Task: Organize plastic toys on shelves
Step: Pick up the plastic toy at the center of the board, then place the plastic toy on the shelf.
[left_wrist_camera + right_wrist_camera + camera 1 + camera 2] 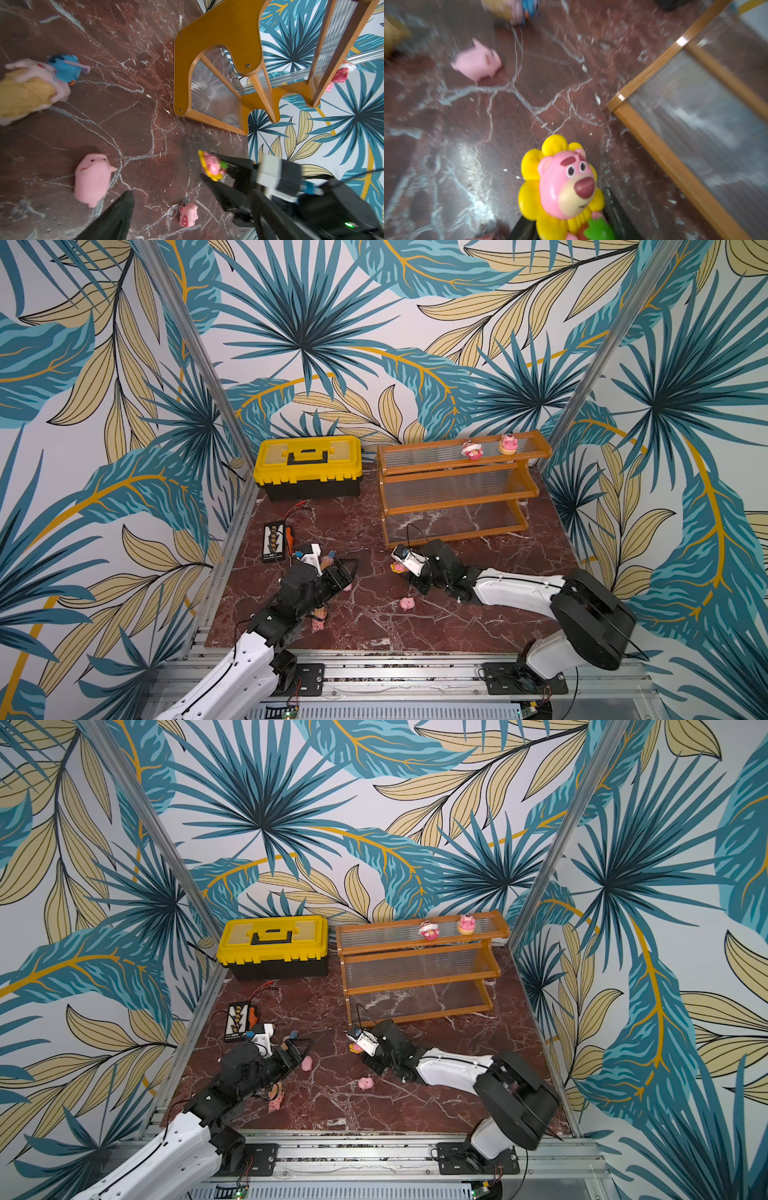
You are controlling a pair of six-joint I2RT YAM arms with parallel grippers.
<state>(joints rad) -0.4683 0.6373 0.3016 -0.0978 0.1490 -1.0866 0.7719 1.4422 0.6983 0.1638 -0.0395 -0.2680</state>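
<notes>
My right gripper (400, 568) (571, 225) is shut on a pink bear toy with yellow petals (562, 187) (212, 166), low over the table in front of the shelves (457, 485) (664, 153). Two pink figurines (472, 449) (508, 443) stand on the top shelf. My left gripper (301, 1050) (193, 226) is open and empty beside a large pink piglet (91, 178) (306, 1063). A small piglet (407, 603) (188, 215) lies between the arms. A blue-headed cone figure (31, 89) lies by the left wrist. Another cone figure (319, 616) shows partly under the left arm.
A yellow-and-black toolbox (307, 466) stands at the back left, next to the shelves. A black board with red wires (273, 542) lies near the left wall. The aluminium rail (395, 672) carrying both arm bases runs along the front edge.
</notes>
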